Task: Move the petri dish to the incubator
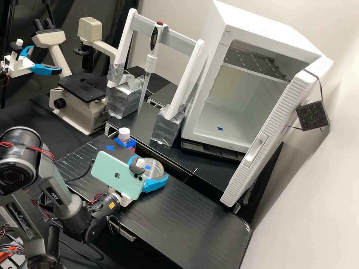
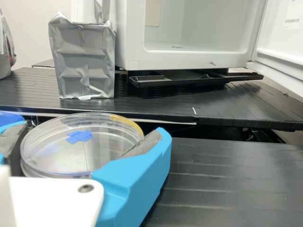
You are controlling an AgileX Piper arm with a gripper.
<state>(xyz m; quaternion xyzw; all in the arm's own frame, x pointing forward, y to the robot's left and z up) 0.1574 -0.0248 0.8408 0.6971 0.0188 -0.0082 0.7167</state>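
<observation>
The gripper (image 1: 150,169) is at the near platform, its blue fingers on opposite sides of the clear petri dish (image 1: 156,170). In the wrist view the gripper (image 2: 89,135) has its grey pads against the dish's two sides, shut on it. The round, level petri dish (image 2: 102,153) bears a blue cross mark and a yellowish patch at its rim. Whether its base touches the platform, I cannot tell. The white incubator (image 1: 239,33) stands with its door open at the back right; its lower front (image 2: 189,59) appears in the wrist view.
Foil-wrapped blocks (image 1: 167,129) hold a white frame with a pipette (image 1: 151,61) left of the incubator. A capped bottle (image 1: 124,134) stands behind the phone (image 1: 116,173) on the arm. A gap separates the near platform (image 1: 187,213) from the rear one. The open door (image 1: 267,138) juts forward.
</observation>
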